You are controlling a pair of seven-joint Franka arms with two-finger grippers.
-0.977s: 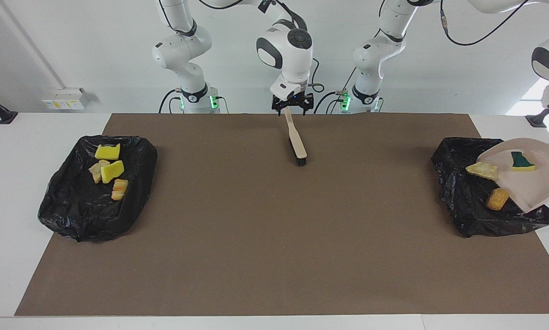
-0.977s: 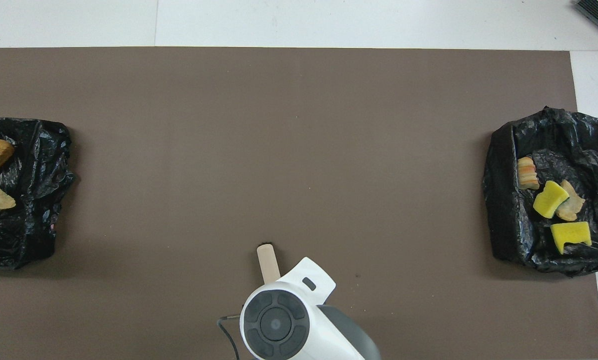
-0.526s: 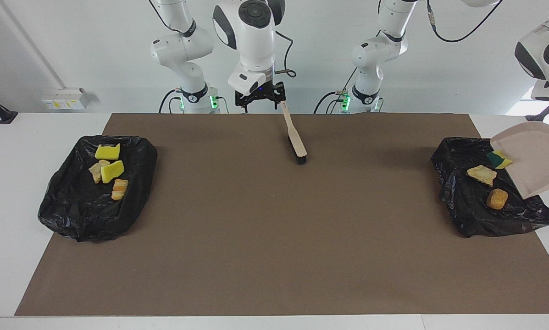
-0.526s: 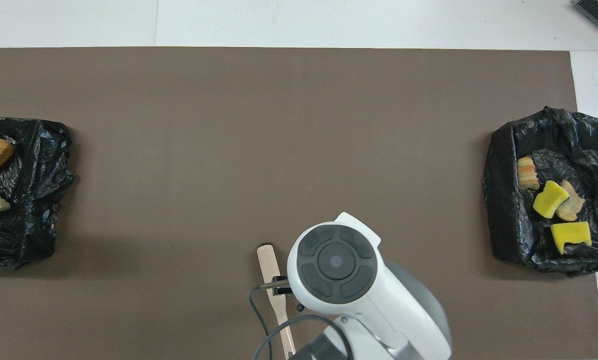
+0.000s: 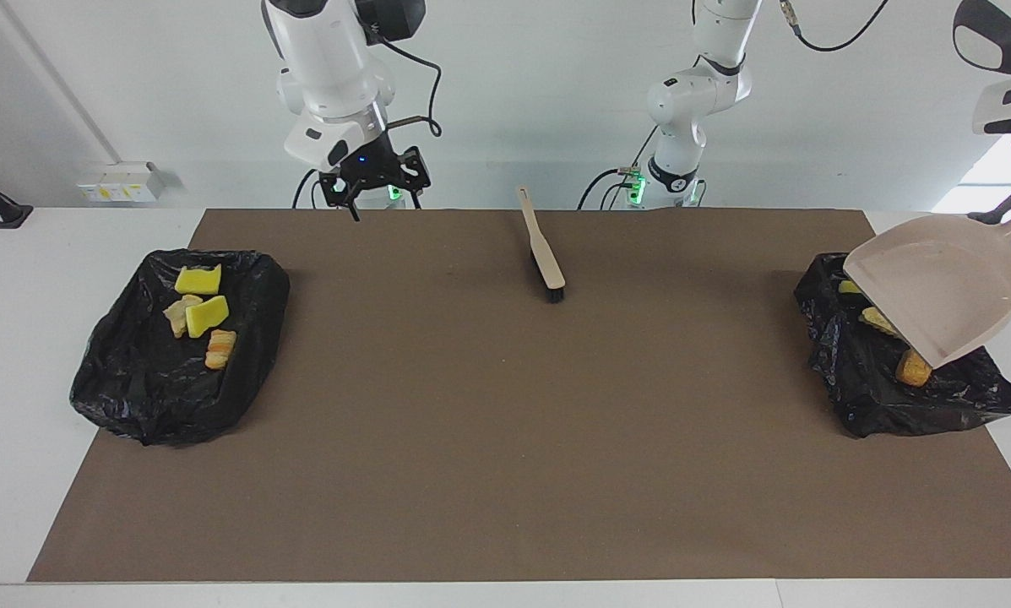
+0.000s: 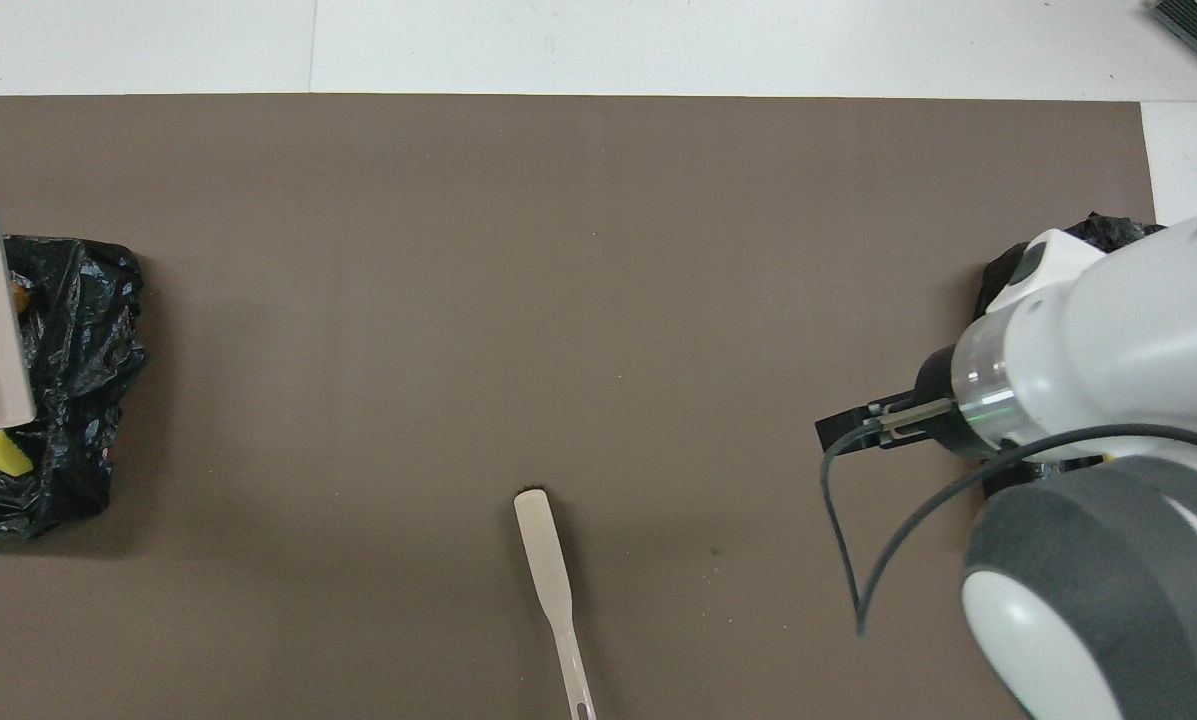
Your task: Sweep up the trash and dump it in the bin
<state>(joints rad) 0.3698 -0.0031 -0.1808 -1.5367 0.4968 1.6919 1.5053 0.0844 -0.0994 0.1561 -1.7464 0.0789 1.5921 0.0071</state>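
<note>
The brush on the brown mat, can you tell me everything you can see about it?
The brush has a long, flat, pale beige handle that looks like plastic or wood, with a small hole at its thin end. Short black bristles sit under its wider end. It lies flat on the brown mat, near the robots' edge, midway between the two black bags, handle end toward the robots. Nothing holds it; only the mat touches it.

Right gripper [image 5: 374, 187] has left the brush [image 5: 544, 253] lying; the emptied dustpan [image 5: 936, 291] tips over the bin [image 5: 851, 380].
</note>
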